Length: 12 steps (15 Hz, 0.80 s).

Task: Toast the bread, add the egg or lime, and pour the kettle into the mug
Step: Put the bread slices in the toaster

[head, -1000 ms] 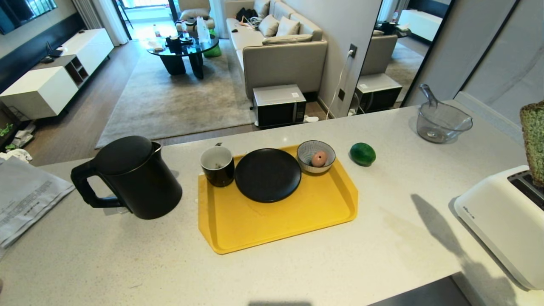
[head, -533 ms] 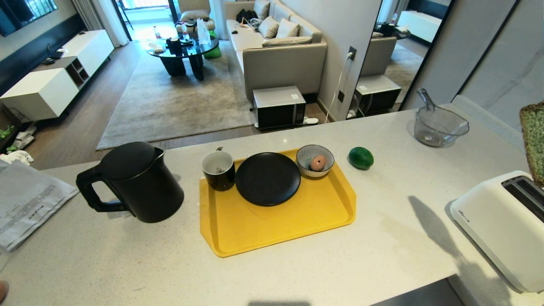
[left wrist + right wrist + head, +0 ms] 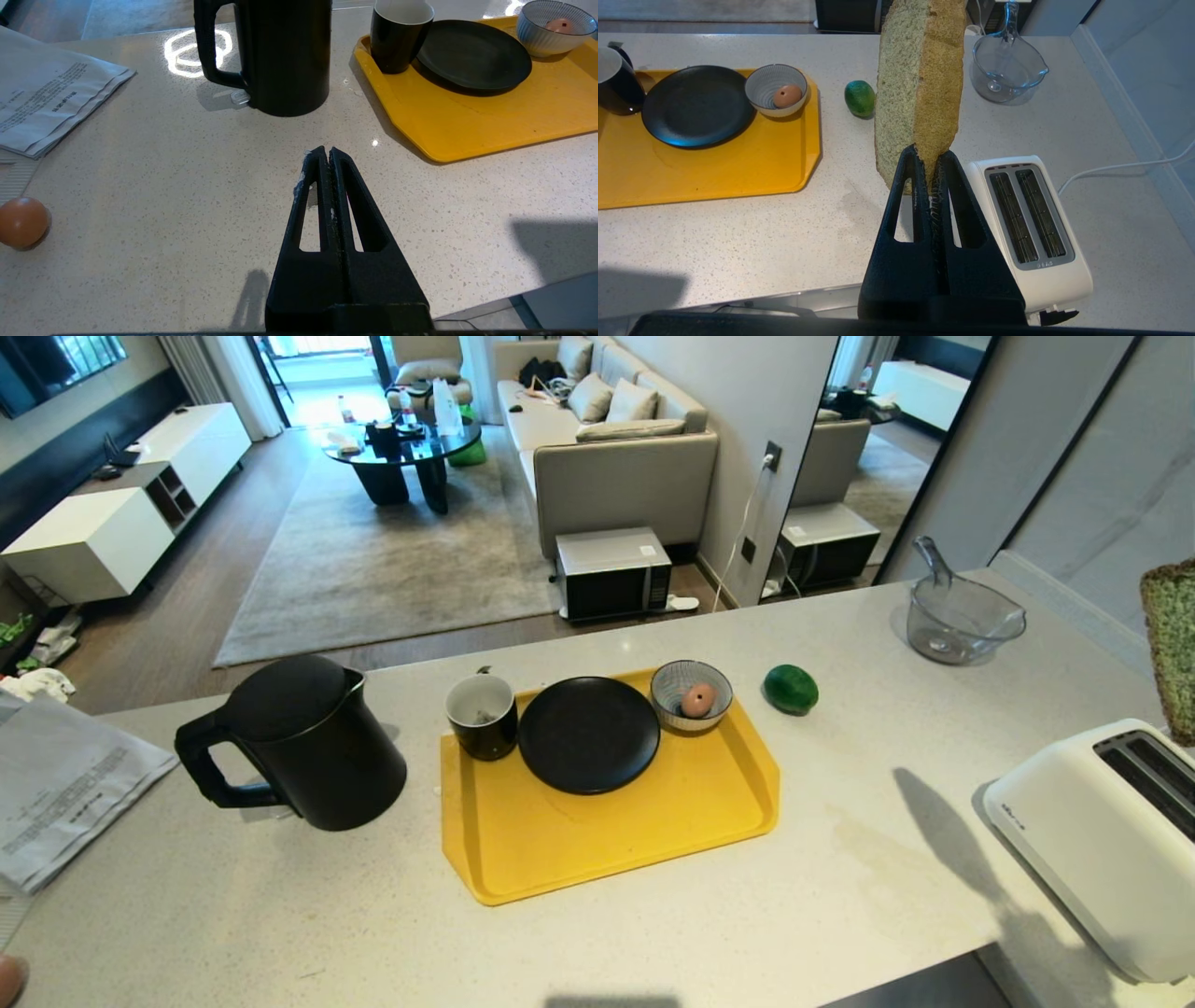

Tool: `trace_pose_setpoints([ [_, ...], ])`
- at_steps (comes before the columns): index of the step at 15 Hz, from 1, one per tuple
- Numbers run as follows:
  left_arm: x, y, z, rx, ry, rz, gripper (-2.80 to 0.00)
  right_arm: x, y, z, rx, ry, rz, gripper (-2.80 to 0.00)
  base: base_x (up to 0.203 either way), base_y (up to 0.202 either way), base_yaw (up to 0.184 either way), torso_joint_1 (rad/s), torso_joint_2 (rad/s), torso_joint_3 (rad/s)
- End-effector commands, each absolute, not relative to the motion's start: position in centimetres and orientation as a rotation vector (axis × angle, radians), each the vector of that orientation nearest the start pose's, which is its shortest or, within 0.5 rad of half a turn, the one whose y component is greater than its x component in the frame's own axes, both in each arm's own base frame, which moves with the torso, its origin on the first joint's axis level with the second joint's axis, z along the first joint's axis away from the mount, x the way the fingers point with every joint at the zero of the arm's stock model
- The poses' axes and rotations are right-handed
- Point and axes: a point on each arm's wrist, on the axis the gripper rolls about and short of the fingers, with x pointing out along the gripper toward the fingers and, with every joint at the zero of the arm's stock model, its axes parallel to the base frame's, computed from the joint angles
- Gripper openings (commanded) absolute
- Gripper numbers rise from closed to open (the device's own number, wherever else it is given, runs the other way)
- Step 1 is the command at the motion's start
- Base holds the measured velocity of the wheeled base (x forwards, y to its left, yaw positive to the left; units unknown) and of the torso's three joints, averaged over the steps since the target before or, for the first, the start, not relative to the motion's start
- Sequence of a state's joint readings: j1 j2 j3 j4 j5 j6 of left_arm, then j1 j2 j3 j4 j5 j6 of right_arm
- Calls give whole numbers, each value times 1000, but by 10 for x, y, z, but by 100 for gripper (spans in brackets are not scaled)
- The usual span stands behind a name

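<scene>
My right gripper (image 3: 927,156) is shut on the lower crust edge of the pale green bread (image 3: 920,84), holding it upright in the air above the counter, just left of the white two-slot toaster (image 3: 1031,224). In the head view the bread (image 3: 1172,644) shows at the right edge above the toaster (image 3: 1092,831). The lime (image 3: 791,689) lies on the counter right of the tray. An egg (image 3: 697,699) sits in the striped bowl. The black kettle (image 3: 303,747) stands left of the mug (image 3: 481,714). My left gripper (image 3: 325,151) is shut and empty over bare counter.
A yellow tray (image 3: 607,840) carries the mug, a black plate (image 3: 588,733) and the bowl (image 3: 691,695). A glass jug (image 3: 962,616) stands at the back right. Newspaper (image 3: 65,793) lies at the left, with a second egg (image 3: 22,221) near it. The counter's front edge is close.
The whole head view has shifted, so the camera moved; the counter's things sit slightly lower and smaller in the picture. Nothing on the counter moved, and the bread stays held.
</scene>
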<state>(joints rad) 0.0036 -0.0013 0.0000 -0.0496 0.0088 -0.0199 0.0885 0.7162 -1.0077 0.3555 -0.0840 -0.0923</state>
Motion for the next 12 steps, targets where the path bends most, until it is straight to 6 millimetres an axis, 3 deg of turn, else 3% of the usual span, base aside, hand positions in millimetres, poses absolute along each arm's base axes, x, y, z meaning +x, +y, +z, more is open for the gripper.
trace_pose_setpoints([
  [1, -22, 0, 76, -20, -38, 13, -280, 21, 0, 313, -99, 64, 8, -280, 0, 0, 0, 81, -153, -71],
  [12, -22, 0, 76, -20, -38, 12, -280, 21, 0, 307, -150, 76, 9, -280, 0, 0, 0, 43, -75, -34],
])
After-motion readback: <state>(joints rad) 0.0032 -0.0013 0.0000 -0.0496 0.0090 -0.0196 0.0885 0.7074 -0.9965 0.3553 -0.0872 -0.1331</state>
